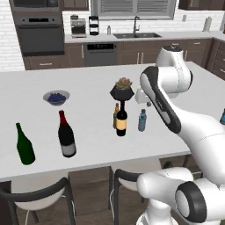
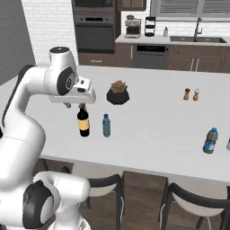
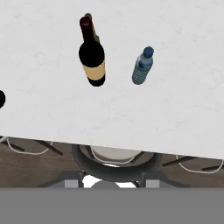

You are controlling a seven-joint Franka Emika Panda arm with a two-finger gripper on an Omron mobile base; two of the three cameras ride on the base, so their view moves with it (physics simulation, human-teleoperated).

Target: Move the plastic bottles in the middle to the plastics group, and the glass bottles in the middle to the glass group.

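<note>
Left base view: white tabletop [image 1: 92,149] stretching wide, near edge running just below the bottles, two chairs tucked under it. Plain green wine bottle [image 1: 24,145] and red-topped bottle with grey label [image 1: 66,135] standing upright near that front edge at the left, close together, open surface around them. Black wine bottle with tan-yellow label [image 1: 121,119] mid-table, slim olive-brown bottle [image 1: 116,115] touching or just behind its left side, mostly hidden. Small translucent blue bottle [image 1: 142,120] just right of the pair, apart from them. Bowl of blueberries [image 1: 56,97] and potted succulent [image 1: 122,89] farther back. Another blue bottle cut off at the right frame edge behind the arm. Hand largely covered by the arm's own links, fingers hard to make out here

Right base view: fingers [image 2: 68,105] hanging just beside the black wine bottle's [image 2: 83,121] neck, above and left of it, spread apart with nothing between them. Small translucent blue bottle [image 2: 106,125] beside it, both a short way in from the front edge. Small grey bottle with blue top [image 2: 210,140] far right, well apart, wide bare surface between. Salt and pepper shakers [image 2: 192,94] toward the back

Hand view: looking down past the tabletop's front edge onto a chair below; black wine bottle [image 3: 92,59] with the olive-brown bottle [image 3: 90,22] peeking out behind its neck, blue bottle [image 3: 142,66] to the right
</note>
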